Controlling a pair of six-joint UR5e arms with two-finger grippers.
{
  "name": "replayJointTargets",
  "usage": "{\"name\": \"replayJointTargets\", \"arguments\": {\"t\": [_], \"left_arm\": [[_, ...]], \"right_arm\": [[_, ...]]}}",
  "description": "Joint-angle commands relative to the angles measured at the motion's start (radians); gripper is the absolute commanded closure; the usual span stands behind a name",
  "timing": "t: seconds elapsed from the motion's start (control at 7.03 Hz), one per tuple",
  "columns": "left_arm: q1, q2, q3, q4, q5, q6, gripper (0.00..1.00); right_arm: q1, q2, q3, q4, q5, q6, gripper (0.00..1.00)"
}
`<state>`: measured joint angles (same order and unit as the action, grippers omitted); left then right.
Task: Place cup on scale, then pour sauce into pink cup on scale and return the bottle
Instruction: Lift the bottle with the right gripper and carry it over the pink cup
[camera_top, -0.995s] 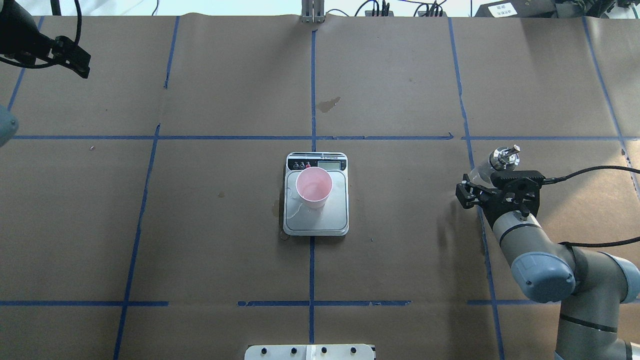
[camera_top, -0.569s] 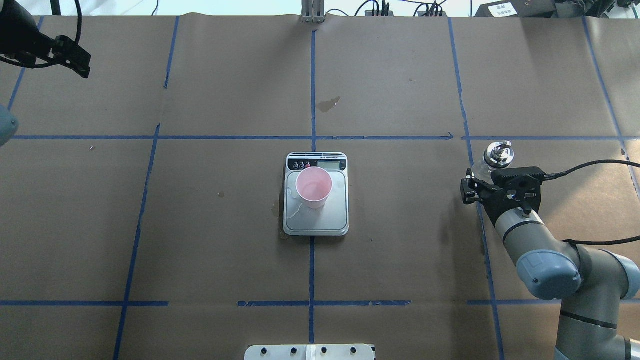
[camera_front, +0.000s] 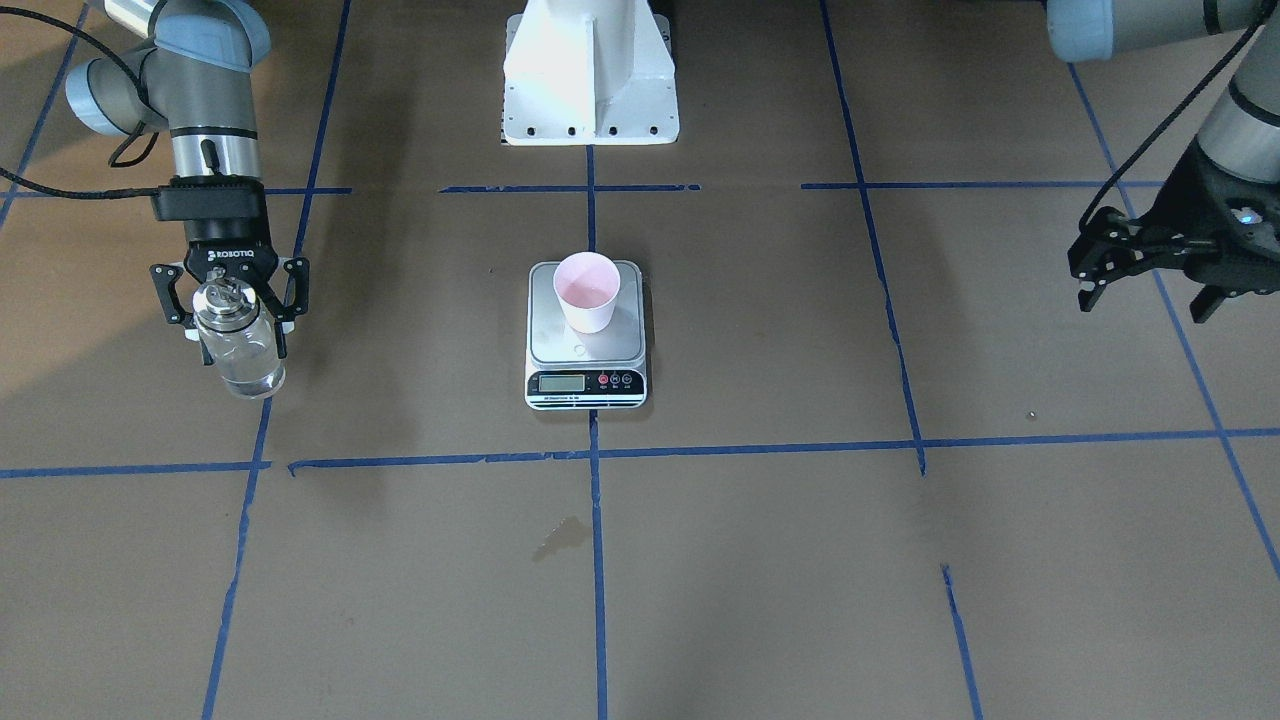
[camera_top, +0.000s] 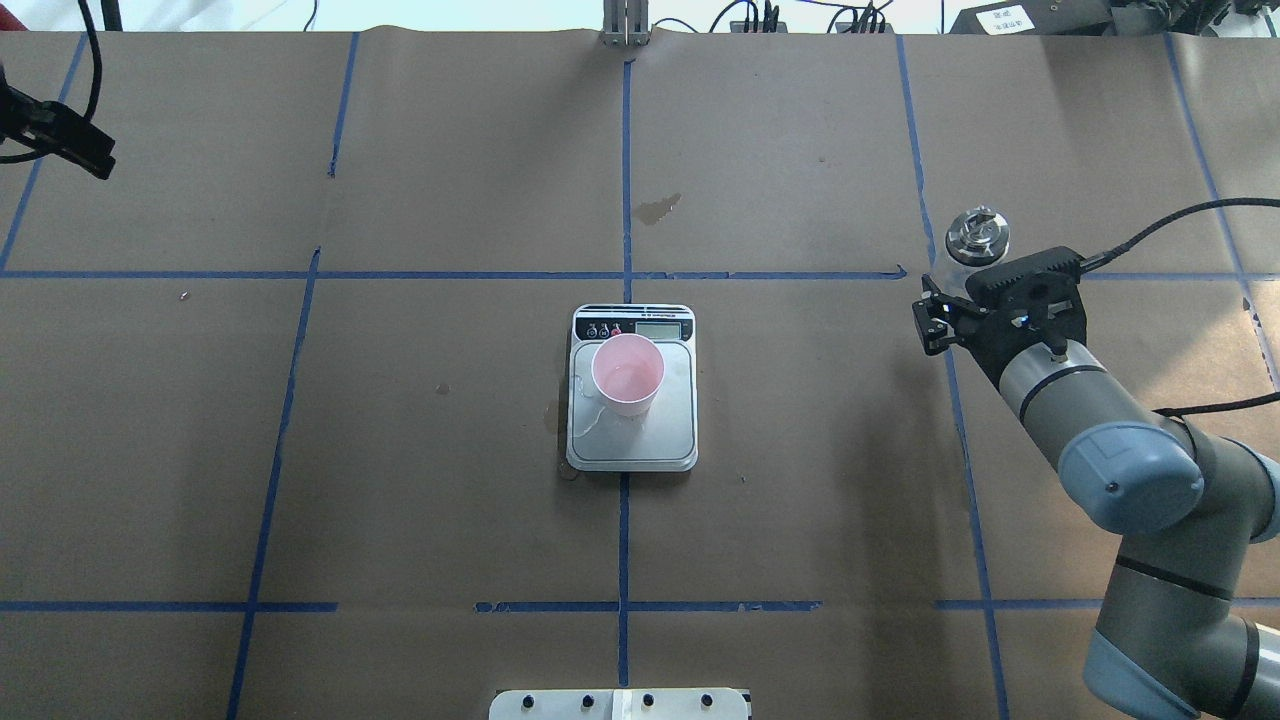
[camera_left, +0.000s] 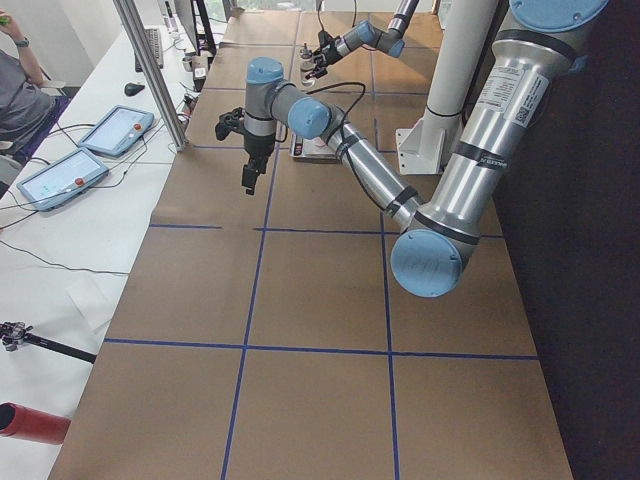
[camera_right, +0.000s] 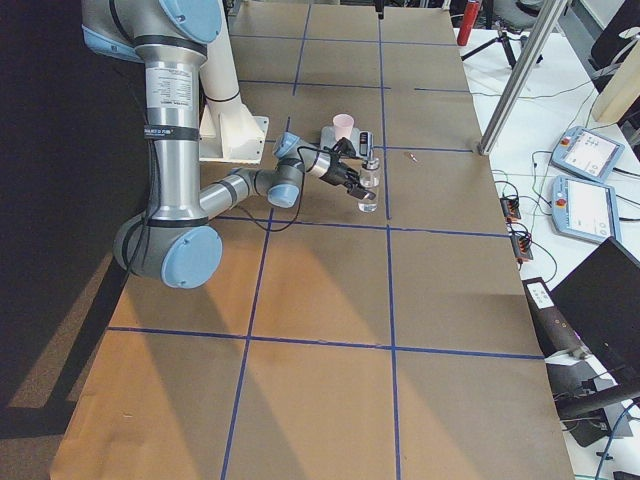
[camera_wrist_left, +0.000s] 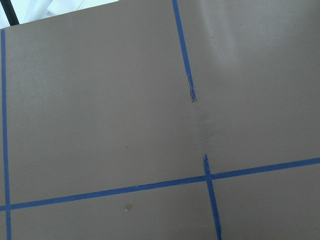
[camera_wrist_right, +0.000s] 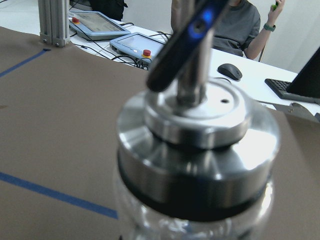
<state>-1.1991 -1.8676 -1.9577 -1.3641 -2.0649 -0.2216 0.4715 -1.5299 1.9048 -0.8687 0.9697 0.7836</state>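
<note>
Bottle (camera_top: 977, 240) farther out, now upright, snug in R pincer (camera_front: 236, 326)

The right arm (camera_top: 1130, 470) and the left arm (camera_left: 470, 150) are silver-grey metal tubes joined by rounded elbows with pale blue caps. A narrow white label strip with black print (camera_right: 163, 100) runs down the upper tube. Each wrist ends in black two-finger hardware: the right gripper (camera_front: 236, 325) bears white ROBOTIQ lettering, and the left gripper (camera_front: 1143, 305) carries a small blue light (camera_front: 1245, 213). A thin black cable (camera_top: 1150, 225) trails from the right wrist. The white pedestal base (camera_front: 590, 80) has dark bolts (camera_front: 572, 131) along its flange.
</note>
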Motion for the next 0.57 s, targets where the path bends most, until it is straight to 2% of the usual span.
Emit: {"name": "replayJointTargets", "arguments": {"t": [0.0,0.14,0.28,0.43], "left_arm": [[-0.153,0.062,0.107,-0.01,0.0,0.442,0.0],[-0.207,0.092,0.173,-0.076,0.002,0.582,0.0],[-0.23,0.169,0.209,-0.21,-0.004,0.614,0.0],[-0.241,0.267,0.239,-0.384,-0.006,0.607,0.0]], "right_arm": [[0.01,0.132,0.049,-0.145,-0.003,-0.113,1.0],[0.009,0.175,0.051,-0.147,-0.031,-0.309,1.0],[-0.011,0.197,0.034,-0.17,-0.092,-0.449,1.0],[-0.071,0.212,0.031,-0.237,-0.199,-0.537,1.0]]}}
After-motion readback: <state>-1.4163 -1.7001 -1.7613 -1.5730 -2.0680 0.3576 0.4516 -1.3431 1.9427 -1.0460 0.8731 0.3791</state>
